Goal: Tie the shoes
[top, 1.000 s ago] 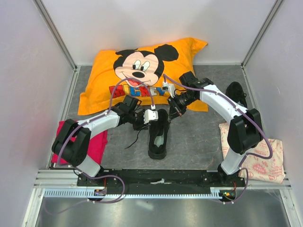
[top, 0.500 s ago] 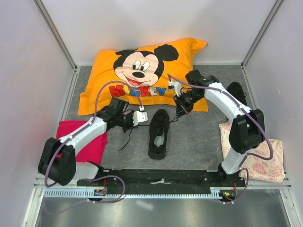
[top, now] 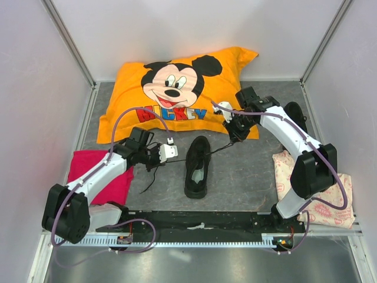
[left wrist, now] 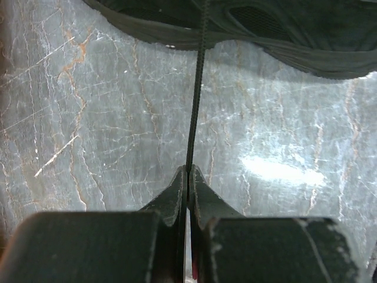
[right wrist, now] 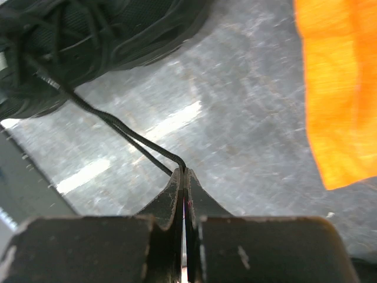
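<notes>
One black shoe (top: 197,167) lies mid-table with its toe toward the pillow. Its side fills the top of the left wrist view (left wrist: 265,29) and the upper left of the right wrist view (right wrist: 88,35). My left gripper (top: 171,159) is left of the shoe, shut (left wrist: 188,171) on a thin black lace (left wrist: 197,88) that runs straight to the shoe. My right gripper (top: 232,140) is off the shoe's toe on the right, shut (right wrist: 185,172) on a doubled-over lace (right wrist: 118,127). A second black shoe (top: 294,115) lies at the far right, partly behind the right arm.
An orange Mickey Mouse pillow (top: 177,88) lies along the back, and its edge (right wrist: 336,88) is close to my right gripper. A red cloth (top: 100,177) lies under the left arm. A patterned pale bag (top: 330,197) is at the right. Enclosure walls stand on both sides.
The left gripper shut on the lace and drew back leftward from the shoe. The right gripper moved right and back with its lace. Both laces now stretch out from the shoe.
</notes>
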Motion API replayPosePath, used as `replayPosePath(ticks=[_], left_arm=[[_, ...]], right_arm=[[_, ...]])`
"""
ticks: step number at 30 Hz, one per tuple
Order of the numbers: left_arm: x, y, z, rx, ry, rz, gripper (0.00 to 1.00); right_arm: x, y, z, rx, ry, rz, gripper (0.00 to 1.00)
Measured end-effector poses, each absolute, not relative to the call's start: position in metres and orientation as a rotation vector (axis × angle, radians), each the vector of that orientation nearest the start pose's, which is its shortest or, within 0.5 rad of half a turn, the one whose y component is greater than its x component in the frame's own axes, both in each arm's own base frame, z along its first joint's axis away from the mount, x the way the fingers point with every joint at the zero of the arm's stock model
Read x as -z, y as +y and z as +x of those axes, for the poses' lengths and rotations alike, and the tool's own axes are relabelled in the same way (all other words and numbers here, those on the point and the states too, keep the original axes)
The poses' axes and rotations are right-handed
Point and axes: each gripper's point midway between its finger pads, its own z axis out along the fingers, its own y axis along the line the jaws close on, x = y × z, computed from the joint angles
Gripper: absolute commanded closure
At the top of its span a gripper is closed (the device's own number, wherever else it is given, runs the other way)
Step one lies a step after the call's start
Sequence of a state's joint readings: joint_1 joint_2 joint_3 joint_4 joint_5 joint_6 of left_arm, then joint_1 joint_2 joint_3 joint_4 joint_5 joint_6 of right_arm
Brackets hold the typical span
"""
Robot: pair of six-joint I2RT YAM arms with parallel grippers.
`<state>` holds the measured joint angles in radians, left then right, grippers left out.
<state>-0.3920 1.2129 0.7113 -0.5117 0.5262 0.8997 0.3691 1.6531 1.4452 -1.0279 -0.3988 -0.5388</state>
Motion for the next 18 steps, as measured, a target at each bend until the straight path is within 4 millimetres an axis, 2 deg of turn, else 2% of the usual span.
replayPosePath(ticks=[12,15,18], left_arm=[[-0.079,-0.156,0.221,0.454,1.795,1.677,0.98],[-0.087,-0.159,0.214,0.485,1.759,1.681,0.99],[-0.105,-0.172,0.206,0.550,1.708,1.699,0.98]], right_arm=[[-0.146,0.164,0.344,-0.322,2.362,-1.111,1.00],[-0.148,0.169,0.349,-0.340,2.351,-1.068,1.00],[-0.154,0.181,0.354,-0.404,2.338,-1.031,1.00]])
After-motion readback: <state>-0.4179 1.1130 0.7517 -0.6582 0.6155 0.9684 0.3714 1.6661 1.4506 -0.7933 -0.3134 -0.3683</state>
